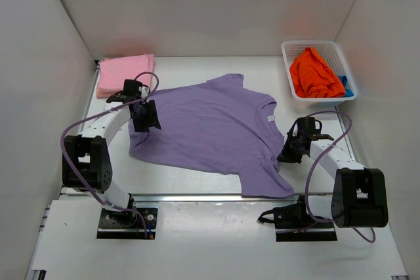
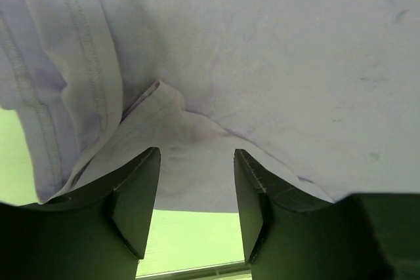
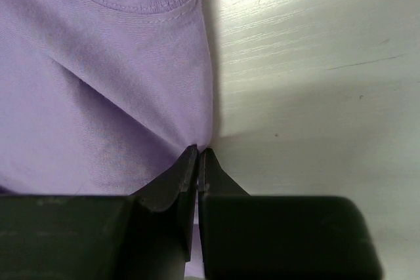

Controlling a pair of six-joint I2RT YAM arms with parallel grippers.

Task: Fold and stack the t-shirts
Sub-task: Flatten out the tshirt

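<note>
We saw the purple t-shirt spread across the middle of the worktop, collar end toward 3 o'clock, hem toward 9 o'clock. One sleeve pointed to 12 o'clock and the other to about 5 o'clock, with wrinkles near that lower sleeve. Its small white neck label showed just inside the collar. The left jaws sat at the shirt's 9 o'clock edge, over the hem. In the left wrist view they stood apart with a clear gap, gripping nothing, and a raised fold of purple hem lay just beyond the fingers. We could not tell whether the cloth brushed them. The right jaws were at the shirt's 3 o'clock edge, just below the collar. In the right wrist view they were pressed together with purple fabric pinched at the tips, creases running into the pinch and bare worktop to the right. The pink t-shirt lay folded at 10 o'clock in the far left corner, apart from the purple one. The white lattice basket stood at 2 o'clock, with the orange t-shirt bunched on top inside it and the blue t-shirt peeking out at its near right corner.
</note>
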